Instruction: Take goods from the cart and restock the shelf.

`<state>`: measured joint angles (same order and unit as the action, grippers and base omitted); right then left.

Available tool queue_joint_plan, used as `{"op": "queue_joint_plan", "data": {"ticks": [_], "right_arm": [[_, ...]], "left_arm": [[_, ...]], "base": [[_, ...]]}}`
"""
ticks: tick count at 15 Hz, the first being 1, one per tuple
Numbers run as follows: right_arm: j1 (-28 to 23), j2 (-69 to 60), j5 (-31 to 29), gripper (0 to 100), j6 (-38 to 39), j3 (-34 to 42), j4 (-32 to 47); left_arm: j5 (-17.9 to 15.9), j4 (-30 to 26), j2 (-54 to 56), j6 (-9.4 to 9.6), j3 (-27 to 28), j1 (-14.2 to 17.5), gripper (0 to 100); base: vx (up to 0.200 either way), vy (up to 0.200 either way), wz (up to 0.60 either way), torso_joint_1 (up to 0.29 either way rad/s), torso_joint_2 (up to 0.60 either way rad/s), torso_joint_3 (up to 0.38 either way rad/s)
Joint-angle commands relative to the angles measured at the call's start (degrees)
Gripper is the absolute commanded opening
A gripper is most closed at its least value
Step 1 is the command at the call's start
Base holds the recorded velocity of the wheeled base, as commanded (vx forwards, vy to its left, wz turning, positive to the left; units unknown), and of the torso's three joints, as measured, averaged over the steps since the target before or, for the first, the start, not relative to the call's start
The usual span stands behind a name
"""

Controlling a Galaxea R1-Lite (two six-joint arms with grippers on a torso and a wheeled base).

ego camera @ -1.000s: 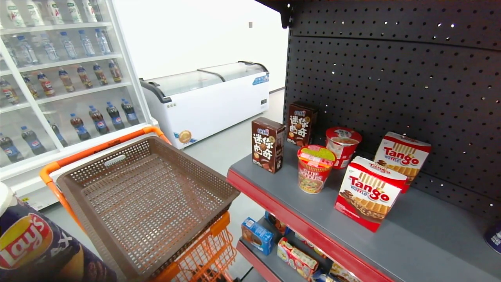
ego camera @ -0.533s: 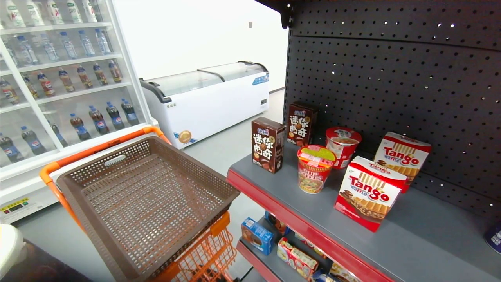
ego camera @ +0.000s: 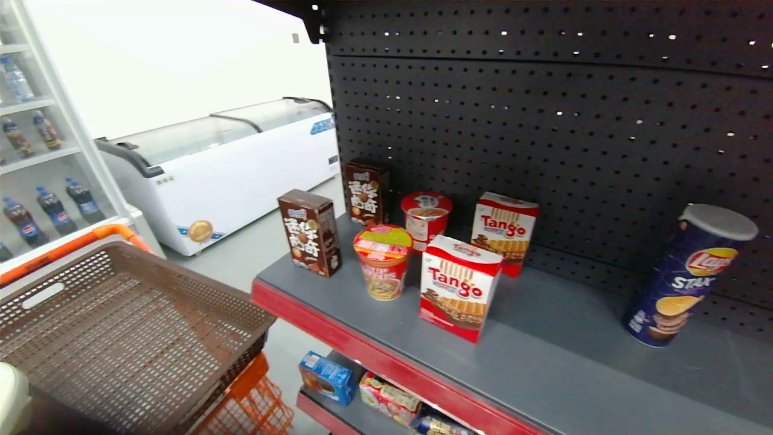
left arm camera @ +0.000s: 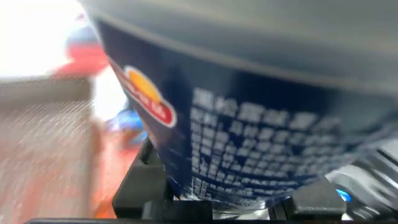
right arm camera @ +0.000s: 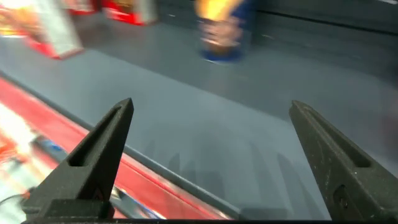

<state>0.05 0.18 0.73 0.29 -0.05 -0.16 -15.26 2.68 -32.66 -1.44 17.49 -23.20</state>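
Observation:
My left gripper (left arm camera: 217,196) is shut on a dark blue chips can (left arm camera: 249,124), which lies close across the left wrist view. The can's white lid (ego camera: 9,393) shows at the lower left corner of the head view, beside the brown cart basket (ego camera: 121,338). My right gripper (right arm camera: 210,106) is open with nothing between its fingers, low over the grey shelf board (right arm camera: 205,143). A second blue chips can (ego camera: 682,284) stands upright at the right of the shelf (ego camera: 543,362), ahead of the right gripper (right arm camera: 221,28).
On the shelf's left half stand two wafer boxes (ego camera: 459,287), two noodle cups (ego camera: 382,261) and two brown chocolate boxes (ego camera: 311,232). A black pegboard (ego camera: 543,121) backs the shelf. More goods lie on the lower shelf (ego camera: 338,377). A chest freezer (ego camera: 211,169) stands behind the cart.
The head camera has swung right, so the whole picture shifted left and the shelf's chips can came into view. Before that, the held can sank toward the lower left corner.

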Motion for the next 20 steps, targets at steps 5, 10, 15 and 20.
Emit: {"op": "queue_joint_plan", "data": {"ticks": [5, 10, 15, 20], "right_arm": [[0.0, 0.0, 0.1, 100, 0.0, 0.0, 0.0], [0.0, 0.0, 0.1, 100, 0.0, 0.0, 0.0], [0.0, 0.0, 0.1, 100, 0.0, 0.0, 0.0], [0.0, 0.0, 0.1, 100, 0.0, 0.0, 0.0]], "left_arm": [[-2.3, 11.8, -18.8, -0.32, 3.9, -12.0, 0], [-2.3, 11.6, -18.9, -0.23, 3.3, -13.4, 0], [-2.2, 11.6, -18.7, -0.14, 3.0, -13.3, 0], [-2.1, 11.4, -18.4, -0.14, 2.6, -13.2, 0]], "base": [[0.000, 0.000, -0.60, 0.001, 0.00, 0.001], [0.000, 0.000, -0.60, 0.006, 0.00, 0.001], [0.000, 0.000, -0.12, 0.000, 0.00, 0.000], [0.000, 0.000, 0.00, 0.000, 0.00, 0.000]]}}
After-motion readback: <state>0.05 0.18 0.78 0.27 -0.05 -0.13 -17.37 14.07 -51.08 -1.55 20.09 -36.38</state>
